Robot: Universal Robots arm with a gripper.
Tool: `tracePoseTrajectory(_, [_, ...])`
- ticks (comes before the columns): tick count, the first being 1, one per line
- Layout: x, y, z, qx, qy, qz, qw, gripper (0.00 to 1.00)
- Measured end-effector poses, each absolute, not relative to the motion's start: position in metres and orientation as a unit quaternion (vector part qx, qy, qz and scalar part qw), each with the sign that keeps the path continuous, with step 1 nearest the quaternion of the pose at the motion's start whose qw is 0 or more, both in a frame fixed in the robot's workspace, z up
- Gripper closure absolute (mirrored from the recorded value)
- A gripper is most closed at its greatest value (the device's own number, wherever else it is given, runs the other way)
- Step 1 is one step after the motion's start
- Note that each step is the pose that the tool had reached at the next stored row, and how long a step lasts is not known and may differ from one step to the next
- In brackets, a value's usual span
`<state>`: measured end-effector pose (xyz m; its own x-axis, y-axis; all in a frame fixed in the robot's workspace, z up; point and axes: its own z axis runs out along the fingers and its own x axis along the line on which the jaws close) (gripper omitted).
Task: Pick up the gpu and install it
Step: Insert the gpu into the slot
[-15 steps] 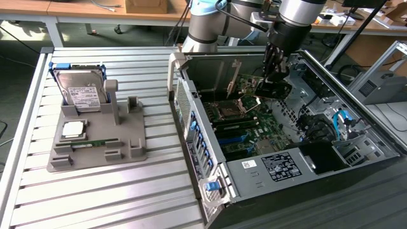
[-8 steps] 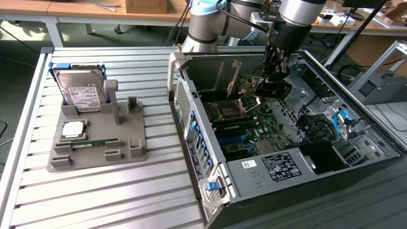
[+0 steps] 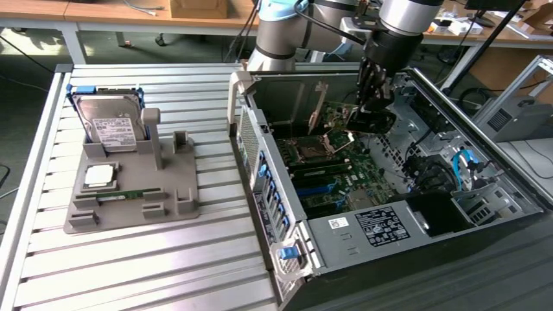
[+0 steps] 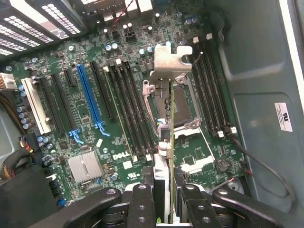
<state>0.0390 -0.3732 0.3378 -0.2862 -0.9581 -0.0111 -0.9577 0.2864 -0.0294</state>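
My hand (image 4: 164, 197) is closed on the gpu (image 4: 165, 137), with one black finger (image 4: 142, 204) pressed to each flat side of the card, so in the wrist view I see it edge-on as a thin strip. It runs straight out from between my fingers, and its metal end bracket (image 4: 172, 59) is at the far end. In the exterior view my hand (image 3: 373, 110) hangs inside the open computer case (image 3: 346, 233) with the gpu (image 3: 367, 122) gripped below it, held over the upper part of the motherboard (image 4: 109, 104) and not seated in any slot. From the wrist, the card lines up in front of the CPU socket (image 4: 185, 111), with black memory slots (image 4: 128, 99) on either side. The long blue expansion slot (image 4: 90, 97) and a small silver heatsink (image 4: 84, 166) lie further off to one side. The case stands on the slatted metal table (image 3: 129, 265). Well apart from it, toward the exterior view's left, a grey holder (image 3: 177, 194) carries an upright hard drive (image 3: 111, 126) and a slim green memory stick (image 3: 129, 193) lying flat.
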Motion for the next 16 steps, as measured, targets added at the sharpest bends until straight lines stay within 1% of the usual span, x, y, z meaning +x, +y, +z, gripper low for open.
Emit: tracePoseTrajectory(16, [0.039,-0.3732,0.3378,-0.618,0.786,-0.008,0.013,0.73])
